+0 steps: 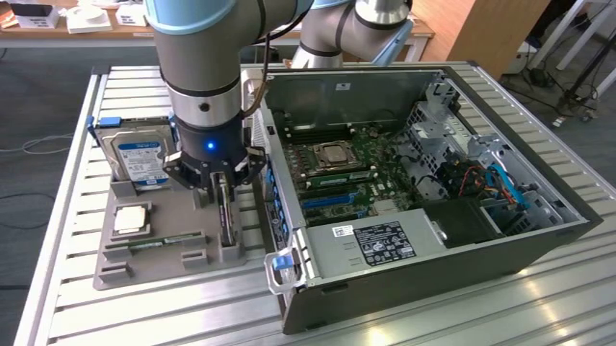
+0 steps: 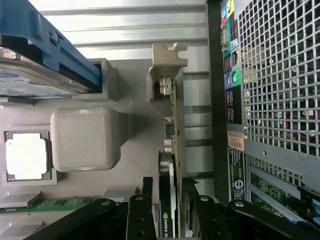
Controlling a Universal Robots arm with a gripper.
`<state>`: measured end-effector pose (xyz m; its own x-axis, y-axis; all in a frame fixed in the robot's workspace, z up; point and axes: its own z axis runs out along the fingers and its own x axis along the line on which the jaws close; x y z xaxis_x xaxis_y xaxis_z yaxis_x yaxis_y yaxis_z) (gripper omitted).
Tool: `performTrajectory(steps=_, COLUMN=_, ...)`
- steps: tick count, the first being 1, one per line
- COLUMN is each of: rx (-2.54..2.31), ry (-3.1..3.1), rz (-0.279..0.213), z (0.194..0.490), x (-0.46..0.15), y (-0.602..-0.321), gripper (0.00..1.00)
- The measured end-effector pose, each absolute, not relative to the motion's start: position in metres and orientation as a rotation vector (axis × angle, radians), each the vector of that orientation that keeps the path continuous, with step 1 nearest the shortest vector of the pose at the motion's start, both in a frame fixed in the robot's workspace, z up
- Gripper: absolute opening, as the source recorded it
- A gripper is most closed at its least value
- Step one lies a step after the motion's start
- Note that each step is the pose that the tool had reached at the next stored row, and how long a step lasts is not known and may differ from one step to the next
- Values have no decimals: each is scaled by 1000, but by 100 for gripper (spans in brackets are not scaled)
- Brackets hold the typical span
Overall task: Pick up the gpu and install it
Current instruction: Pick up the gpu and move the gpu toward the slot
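The pincer [image 1: 223, 189] is wide open, its fingers [image 2: 146, 195] down on either side of the gpu [image 1: 228, 220] and not closed on it. The gpu stands on edge in a slot of the grey tray [image 1: 144, 270] on the counter [image 1: 539, 310]. On the same tray, towards the exterior view's left, is a hard drive [image 1: 138, 158]. Just beside the tray on the exterior view's right is the open computer case [image 1: 433, 277].
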<state>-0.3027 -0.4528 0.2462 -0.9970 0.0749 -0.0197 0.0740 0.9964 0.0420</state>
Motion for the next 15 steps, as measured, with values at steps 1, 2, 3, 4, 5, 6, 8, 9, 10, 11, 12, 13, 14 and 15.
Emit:
performTrajectory(steps=1, rx=116, ry=3118, rz=64, z=246, x=-303, y=-453, gripper=37)
performTrajectory(steps=2, rx=116, ry=3117, rz=64, z=246, x=-303, y=-453, gripper=37)
performTrajectory(steps=3, rx=116, ry=3117, rz=65, z=245, x=-303, y=-453, gripper=37)
performTrajectory(steps=4, rx=116, ry=3117, rz=65, z=245, x=-303, y=-453, gripper=37)
performTrajectory(steps=5, rx=116, ry=3117, rz=64, z=244, x=-303, y=-453, gripper=37)
performTrajectory(steps=6, rx=116, ry=3117, rz=64, z=243, x=-303, y=-453, gripper=37)
performTrajectory(steps=8, rx=116, ry=3117, rz=64, z=242, x=-303, y=-453, gripper=37)
performTrajectory(steps=9, rx=116, ry=3117, rz=64, z=241, x=-303, y=-453, gripper=37)
performTrajectory(steps=10, rx=116, ry=3117, rz=64, z=241, x=-303, y=-453, gripper=37)
performTrajectory(steps=11, rx=116, ry=3117, rz=64, z=240, x=-303, y=-453, gripper=37)
performTrajectory(steps=12, rx=116, ry=3117, rz=64, z=240, x=-303, y=-453, gripper=37)
performTrajectory(steps=13, rx=116, ry=3118, rz=64, z=239, x=-303, y=-453, gripper=37)
performTrajectory(steps=14, rx=116, ry=3118, rz=64, z=239, x=-303, y=-453, gripper=37)
performTrajectory(steps=15, rx=116, ry=3117, rz=64, z=239, x=-303, y=-453, gripper=37)
